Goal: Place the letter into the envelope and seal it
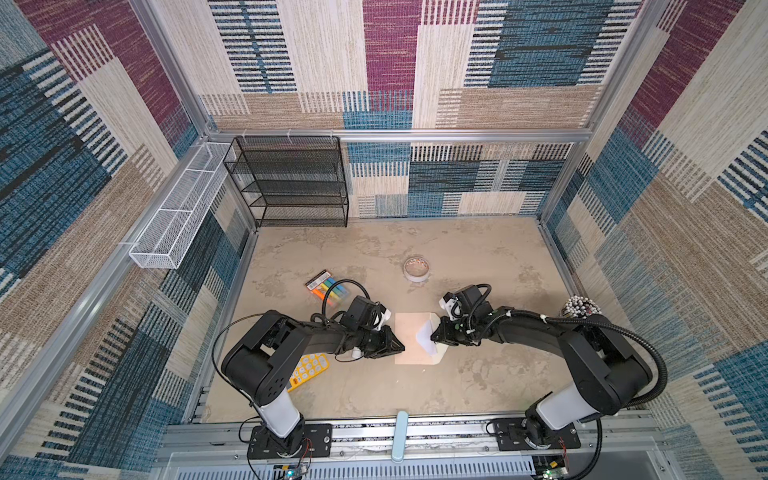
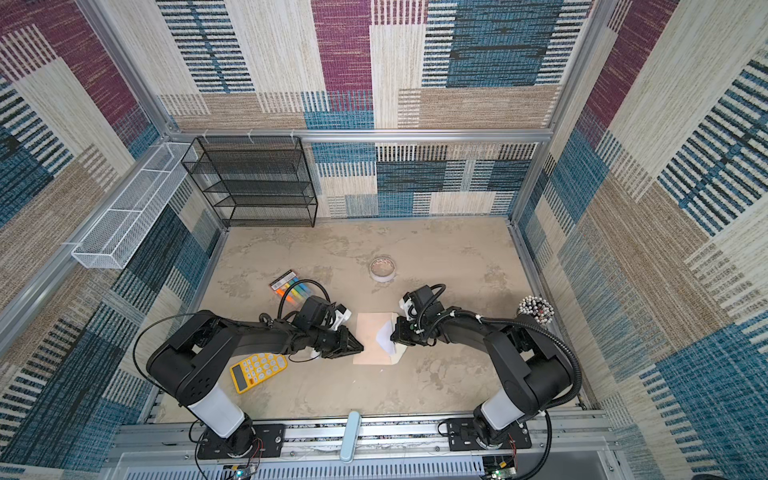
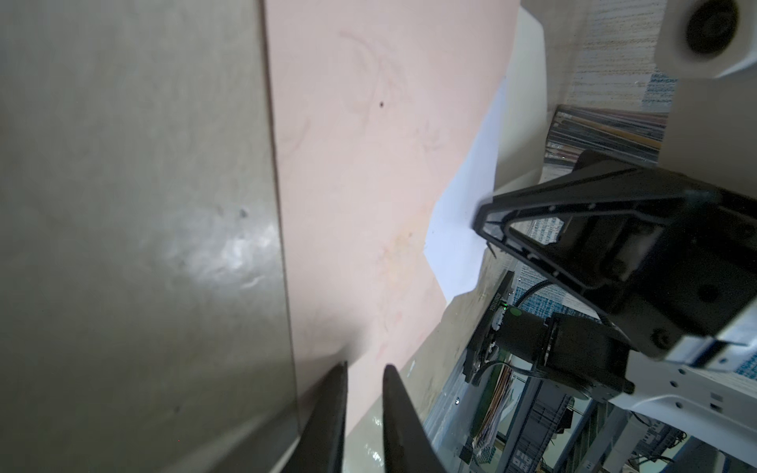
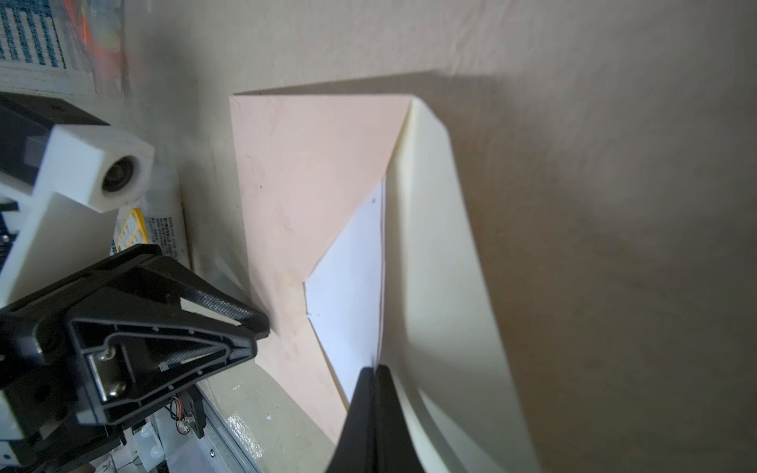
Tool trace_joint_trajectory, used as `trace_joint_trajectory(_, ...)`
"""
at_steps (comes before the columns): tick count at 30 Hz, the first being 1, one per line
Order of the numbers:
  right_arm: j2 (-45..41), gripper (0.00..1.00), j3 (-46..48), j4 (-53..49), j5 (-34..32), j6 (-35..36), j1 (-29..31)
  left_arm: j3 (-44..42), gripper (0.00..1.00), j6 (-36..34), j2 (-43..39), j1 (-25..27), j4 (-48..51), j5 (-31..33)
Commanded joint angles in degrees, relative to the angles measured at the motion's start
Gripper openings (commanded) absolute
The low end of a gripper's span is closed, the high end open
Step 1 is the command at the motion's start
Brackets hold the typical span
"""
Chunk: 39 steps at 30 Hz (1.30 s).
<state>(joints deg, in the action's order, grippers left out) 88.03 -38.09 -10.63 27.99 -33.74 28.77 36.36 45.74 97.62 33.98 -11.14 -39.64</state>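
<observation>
**Insertion under way: the letter is at the envelope's mouth and the flap is open**

The letter (image 4: 352,295) shows as a skewed white triangle between the peach face of the envelope (image 1: 409,340) and its raised cream flap (image 4: 442,266). I cannot tell whether any of it is already inside the pocket. The envelope lies flat on the table (image 1: 374,395), between the arms. The right gripper (image 4: 372,370) is closed, pinching the letter's edge beside the flap. The left gripper (image 3: 364,366) sits at the envelope's opposite edge with its jaws narrowly apart, gripping nothing visible. Sealing looks not yet begun. The next move probably calls for squaring the sheet to the opening and sliding it in while the left gripper steadies the envelope.
</observation>
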Motion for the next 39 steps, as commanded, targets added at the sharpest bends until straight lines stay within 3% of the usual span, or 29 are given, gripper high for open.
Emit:
trace_joint_trajectory(1,-1.2,0.00,1.0,-0.6,-0.7,-0.7,-0.3,-0.4,0.22,1.1,1.2,-0.1,4.5,5.4)
trace_joint_trajectory(10,-2.5,0.00,3.4,1.2,-0.3,-3.4,-0.4,-0.2,0.24,1.6,2.3,0.0,3.6,5.0)
trace_joint_trajectory(27,-8.4,0.00,6.2,1.2,-2.6,-8.7,-0.4,-0.3,0.11,2.5,5.0,0.1,3.2,5.5)
trace_joint_trajectory(39,-7.8,0.00,8.8,1.4,-2.4,-10.1,-0.5,0.6,0.06,2.3,5.1,0.1,5.5,6.0)
